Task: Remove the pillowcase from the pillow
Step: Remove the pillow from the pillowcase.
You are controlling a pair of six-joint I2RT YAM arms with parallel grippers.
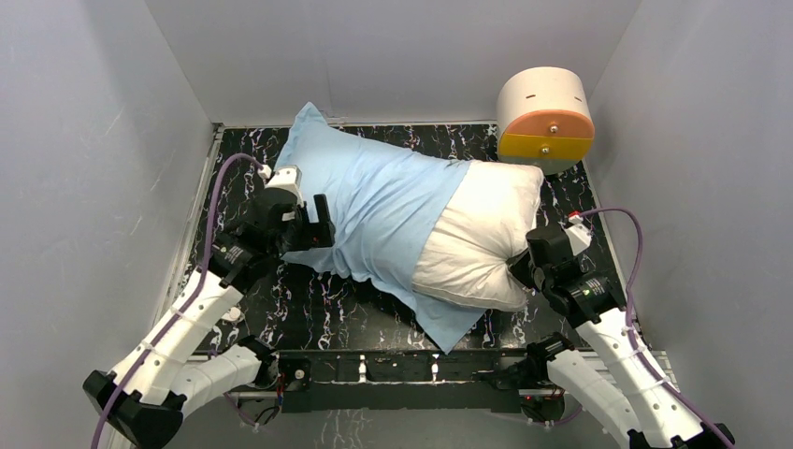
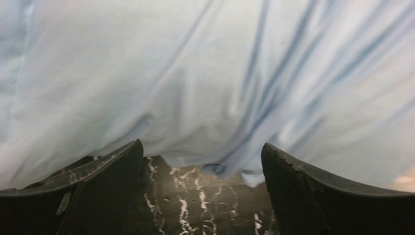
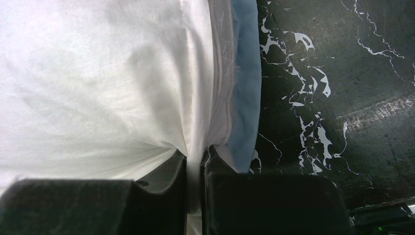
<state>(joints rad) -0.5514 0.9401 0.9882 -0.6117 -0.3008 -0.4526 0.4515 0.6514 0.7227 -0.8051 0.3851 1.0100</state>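
Note:
The light blue pillowcase covers the left part of the white pillow, whose right end lies bare. A loose blue flap trails toward the near table edge. My left gripper is at the pillowcase's left side. In the left wrist view that gripper stands open, with the pillowcase just beyond the fingertips and bare table between them. My right gripper is at the pillow's near right corner. In the right wrist view that gripper is shut on a pinch of white pillow fabric, beside the blue pillowcase edge.
A round cream-and-orange drum sits at the back right corner, close to the pillow's far end. The black marbled table is enclosed by grey walls on the left, back and right.

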